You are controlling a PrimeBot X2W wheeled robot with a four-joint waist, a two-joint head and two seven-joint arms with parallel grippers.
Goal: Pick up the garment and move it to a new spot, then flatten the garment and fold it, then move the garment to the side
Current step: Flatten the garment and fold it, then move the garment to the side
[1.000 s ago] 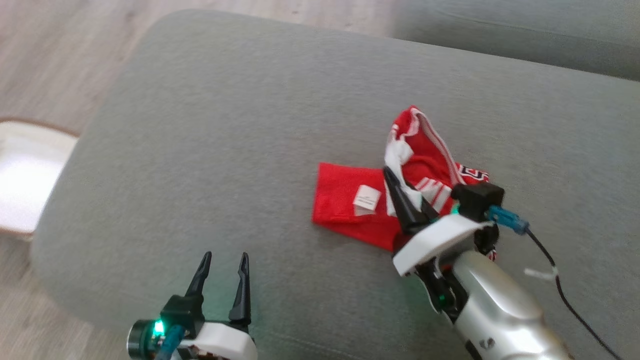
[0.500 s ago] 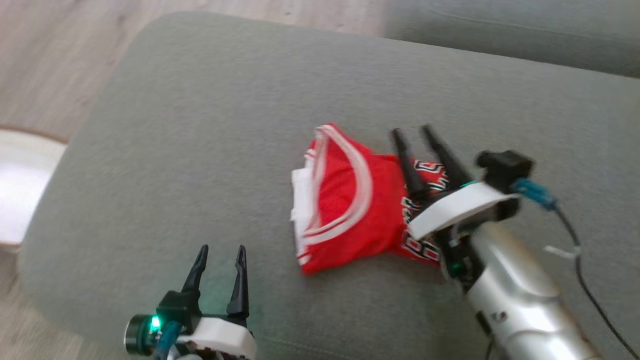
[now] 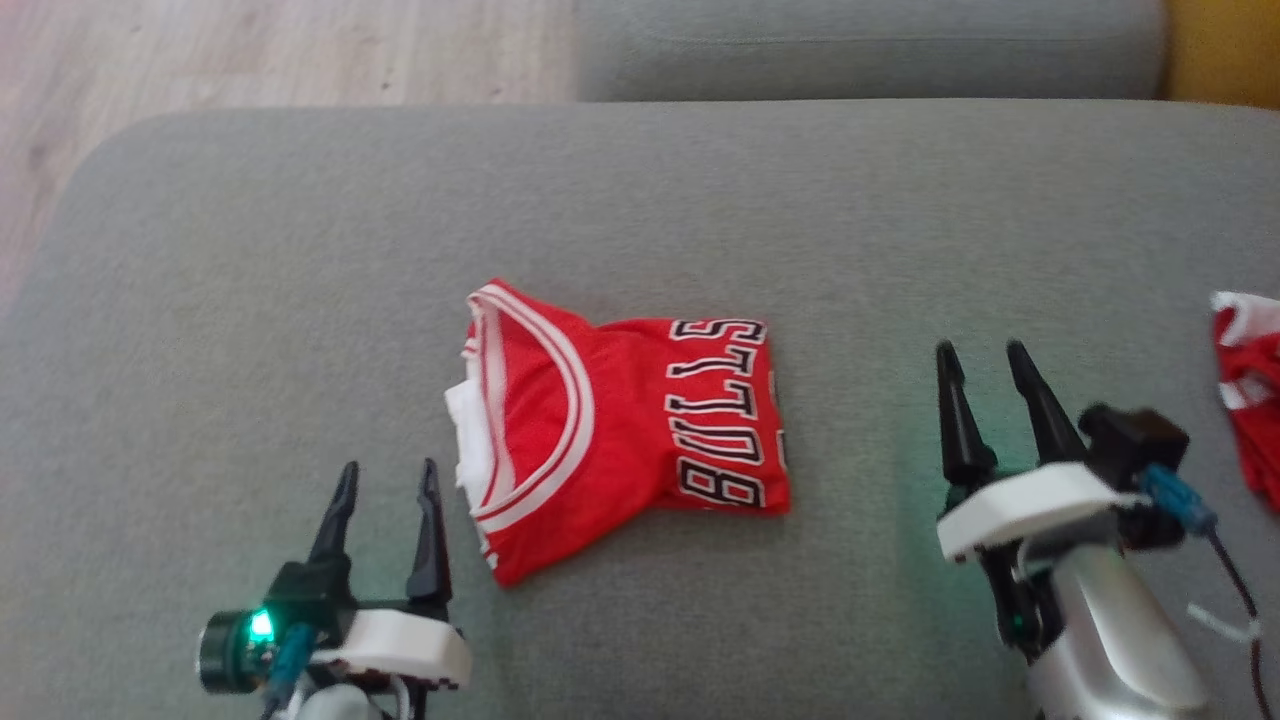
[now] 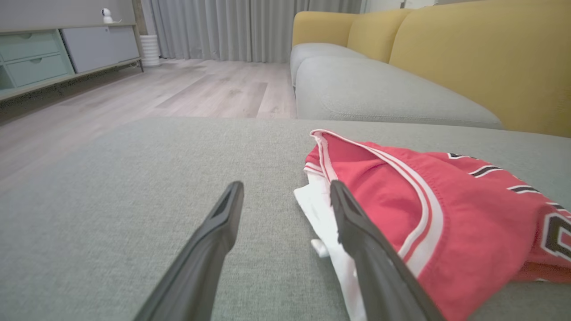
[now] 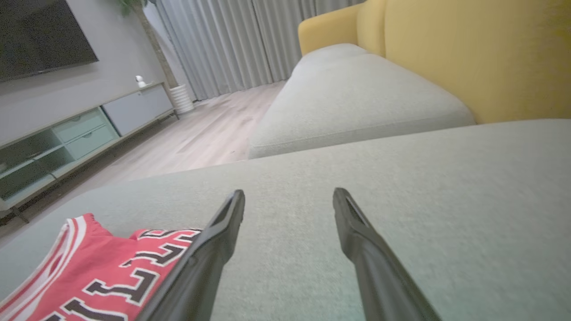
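Note:
The garment (image 3: 620, 425) is a red jersey with white trim and black-and-white letters, lying folded on the grey sofa seat (image 3: 300, 250). My left gripper (image 3: 387, 478) stands open at the lower left, just left of the jersey's white-trimmed edge (image 4: 415, 209); in the left wrist view one finger overlaps that edge. My right gripper (image 3: 983, 358) stands open to the right of the jersey, apart from it, with nothing between its fingers. The right wrist view has the jersey (image 5: 98, 276) at the lower left of the open right gripper (image 5: 289, 196).
Another red and white garment (image 3: 1245, 390) lies at the seat's right edge. A second grey cushion (image 3: 860, 45) sits behind, with yellow sofa backs (image 4: 482, 58) beyond. Wooden floor (image 3: 250, 50) lies past the seat's far-left edge; a low cabinet (image 5: 84, 129) stands across the room.
My right gripper let go of the jersey, opened and drew back to the right. The jersey now lies folded flat. The head camera has also shifted.

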